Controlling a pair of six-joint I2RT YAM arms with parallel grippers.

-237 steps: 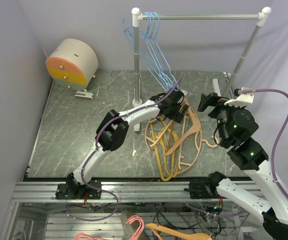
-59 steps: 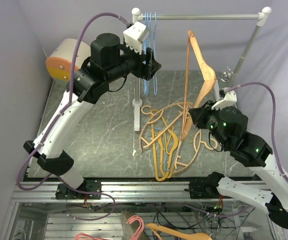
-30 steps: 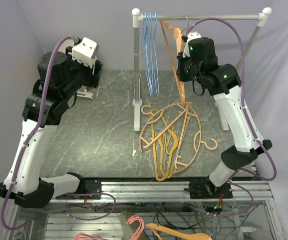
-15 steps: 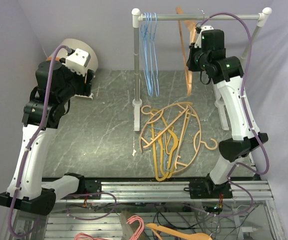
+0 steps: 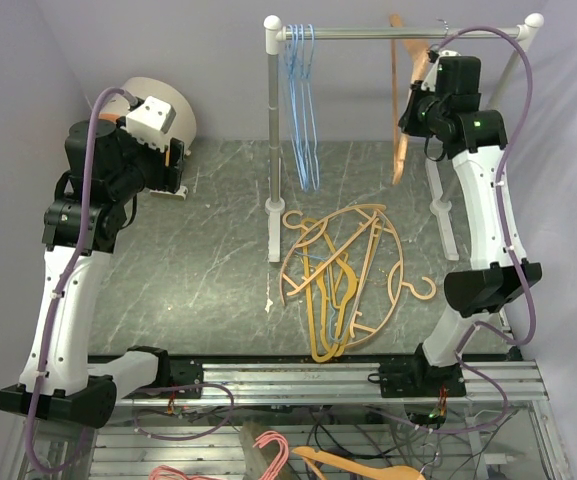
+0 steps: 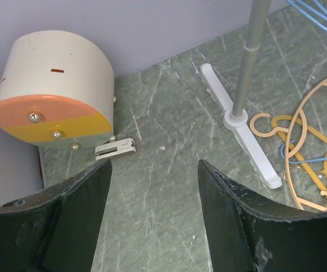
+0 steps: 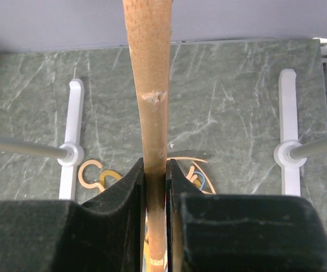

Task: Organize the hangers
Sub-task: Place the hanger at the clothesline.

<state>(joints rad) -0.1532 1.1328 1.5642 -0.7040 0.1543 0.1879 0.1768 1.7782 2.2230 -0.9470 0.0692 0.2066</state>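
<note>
Nearest, a tangled heap of tan and orange hangers [image 5: 340,285] lies on the worktop [image 5: 188,270], right of centre. Farther left, the left pincer [image 6: 152,175] hangs released above a round cream box [image 6: 55,85]. Far right, the right pincer [image 7: 154,170] grasps a wooden hanger [image 7: 149,85] by the rail [image 5: 368,33]; blue wire hangers [image 5: 303,110] hang at its left end.

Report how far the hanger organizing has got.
Done: the thin light-blue wire hangers hang on the metal rail. In hand: the right gripper clamps a tan wooden hanger up by that rail; whether its hook is seated is unclear. Remaining: the pile of tan and orange hangers on the table; the left gripper is open, empty.
</note>
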